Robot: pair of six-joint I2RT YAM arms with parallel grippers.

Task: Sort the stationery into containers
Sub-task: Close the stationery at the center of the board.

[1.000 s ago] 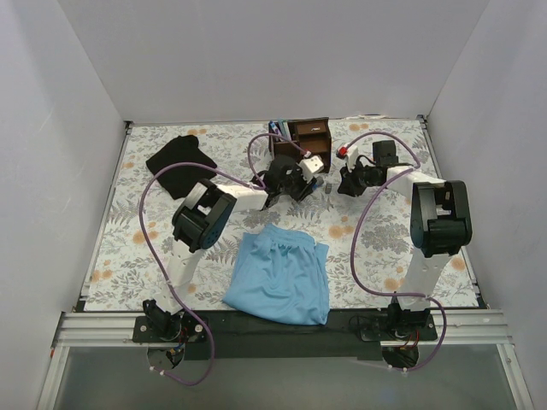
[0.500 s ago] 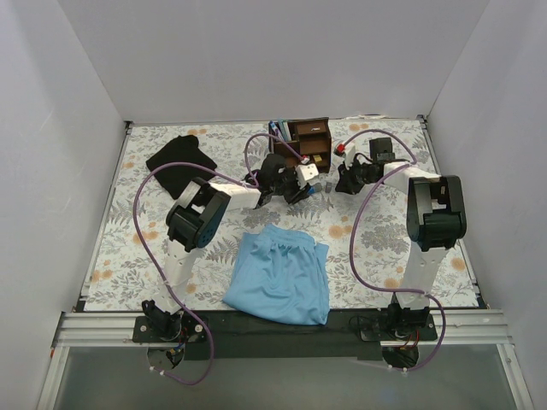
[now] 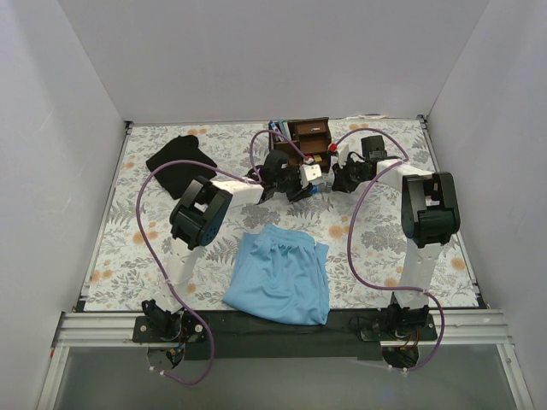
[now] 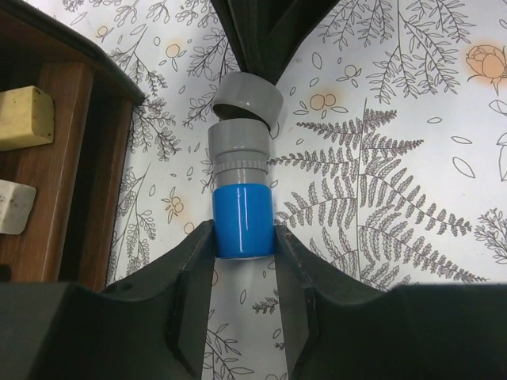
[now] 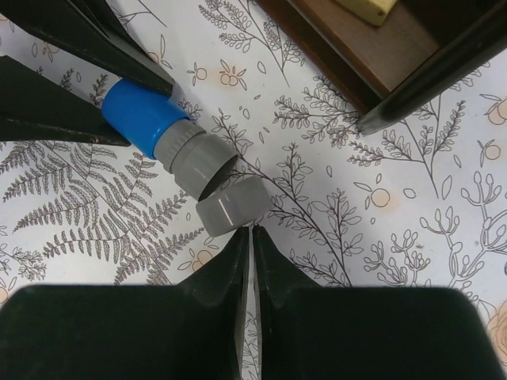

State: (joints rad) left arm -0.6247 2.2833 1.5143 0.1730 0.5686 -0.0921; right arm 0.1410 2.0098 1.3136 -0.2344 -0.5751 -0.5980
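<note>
My left gripper is shut on the blue body of a cylinder with a grey neck, held just above the floral mat. A grey cap sits tilted at its far end. My right gripper is shut, its tips touching that grey cap. The dark brown wooden organizer stands just behind both grippers. A tan eraser block and a paler block lie on its shelves. In the top view the left gripper and right gripper meet in front of the organizer.
A light blue cloth lies at the near middle of the mat. A black cloth lies at the back left. Blue pens stand at the organizer's left side. White walls enclose the table on three sides.
Both grippers are still close to the organizer. The right gripper has come left to meet the cylinder held by the left gripper.
</note>
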